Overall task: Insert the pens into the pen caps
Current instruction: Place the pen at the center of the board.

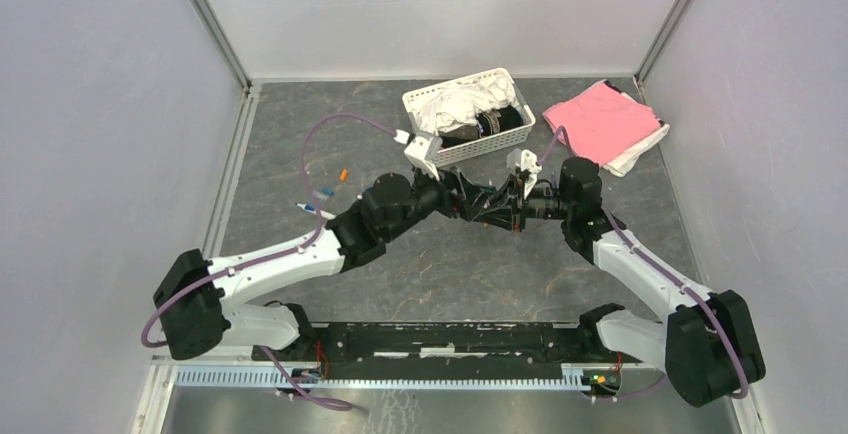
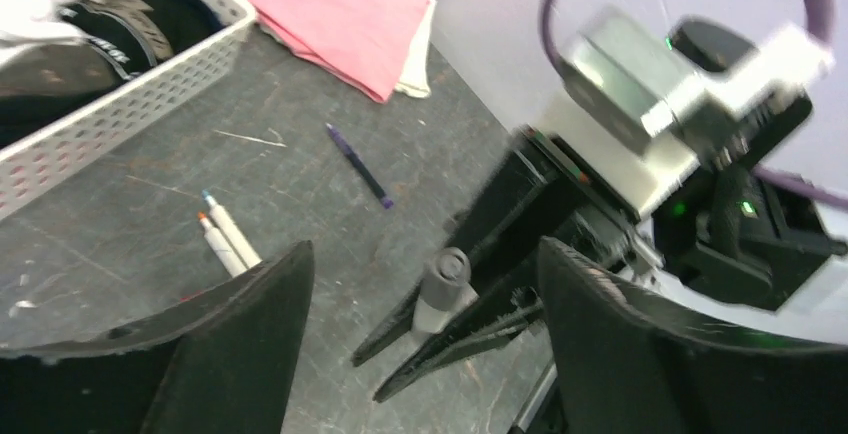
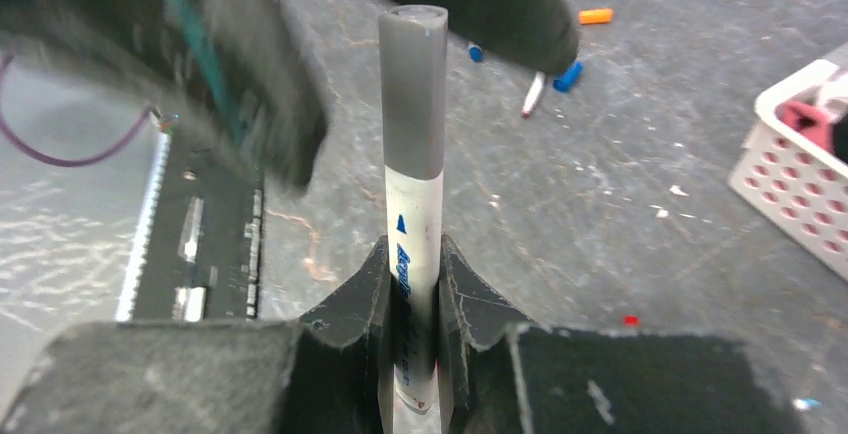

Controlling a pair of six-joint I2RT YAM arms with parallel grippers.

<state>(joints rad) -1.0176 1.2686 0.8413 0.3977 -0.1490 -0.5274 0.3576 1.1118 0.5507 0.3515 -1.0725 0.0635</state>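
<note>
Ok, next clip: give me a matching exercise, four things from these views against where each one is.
Things:
1 grey-capped pen
2 pink cloth
3 orange cap
4 white basket

Places or states:
a folded, at the far right corner of the table
b lying loose on the table's left side
c clamped upright in the right gripper
d holding clothes

Pairs: 1-c, 2-a, 3-b, 4-d

pen caps point(image 1: 343, 174) left of basket point(image 1: 487, 144) | cloth point(image 1: 600, 119) right (just apart)
</note>
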